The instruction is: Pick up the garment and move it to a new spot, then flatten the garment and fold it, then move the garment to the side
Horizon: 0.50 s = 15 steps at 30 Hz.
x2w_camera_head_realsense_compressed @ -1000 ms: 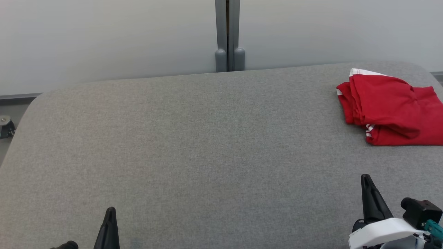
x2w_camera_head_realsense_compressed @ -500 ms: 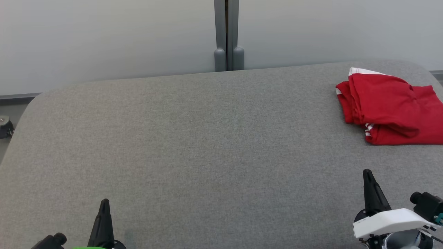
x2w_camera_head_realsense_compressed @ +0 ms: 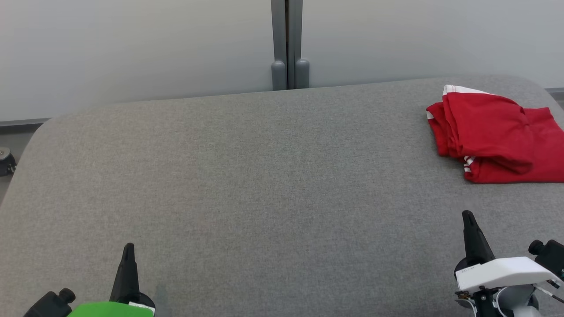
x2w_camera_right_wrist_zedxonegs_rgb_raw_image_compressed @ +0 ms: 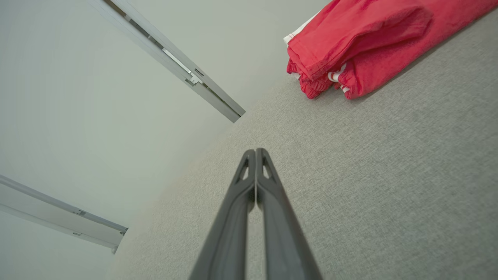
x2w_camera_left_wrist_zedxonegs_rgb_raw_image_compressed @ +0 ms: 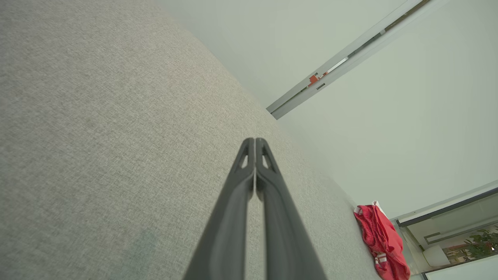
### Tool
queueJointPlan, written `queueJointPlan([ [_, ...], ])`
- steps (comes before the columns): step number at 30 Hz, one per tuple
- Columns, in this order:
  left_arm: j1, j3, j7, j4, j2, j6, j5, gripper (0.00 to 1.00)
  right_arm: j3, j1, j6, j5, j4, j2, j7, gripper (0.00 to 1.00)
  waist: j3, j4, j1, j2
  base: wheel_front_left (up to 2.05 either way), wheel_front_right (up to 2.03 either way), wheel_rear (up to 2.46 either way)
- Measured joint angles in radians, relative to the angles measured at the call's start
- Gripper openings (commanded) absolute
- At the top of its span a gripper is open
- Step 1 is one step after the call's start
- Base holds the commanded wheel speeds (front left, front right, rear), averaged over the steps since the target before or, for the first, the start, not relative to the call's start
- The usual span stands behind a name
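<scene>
Head view looks down on a grey fabric-covered bench [x2w_camera_head_realsense_compressed: 264, 176] with rounded far corners, set against a pale wall whose two panels meet at a grey vertical post [x2w_camera_head_realsense_compressed: 287, 44]. The red garment [x2w_camera_head_realsense_compressed: 498, 136] lies folded in a loose bundle at the bench's far right corner, white trim showing along its far edge and as short stripes at its near left side; its right part runs out of the picture. The left end effector [x2w_camera_head_realsense_compressed: 128, 251] rises from the near edge toward the left corner, above the cloth, its two dark fingers pressed together into one thin spike, with a green cover [x2w_camera_head_realsense_compressed: 110, 308] on the arm just behind it. The right end effector [x2w_camera_head_realsense_compressed: 468, 218] stands near the near right corner, also pressed together and pinching nothing, backed by a white cover [x2w_camera_head_realsense_compressed: 502, 270]; it sits well apart from the garment, on the near side of it. The left wrist view shows its fingers meeting tip to tip over bare grey fabric, the garment far off toward the bench's end. The right wrist view shows the same closed pair, with the garment's stacked folds and ribbed hem ahead and to the side.
</scene>
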Motion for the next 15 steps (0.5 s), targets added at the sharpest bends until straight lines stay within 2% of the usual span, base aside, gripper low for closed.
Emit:
queueJointPlan([
  [15, -0.041, 0.017, 0.045, 0.018, 0.001, 0.000, -0.161, 0.00, -0.005, -0.028, 0.000, 0.195, 0.013, -0.001, 0.045, 0.00, 0.003, -0.004, 0.0000, 0.0000, 0.00, 0.00, 0.00],
])
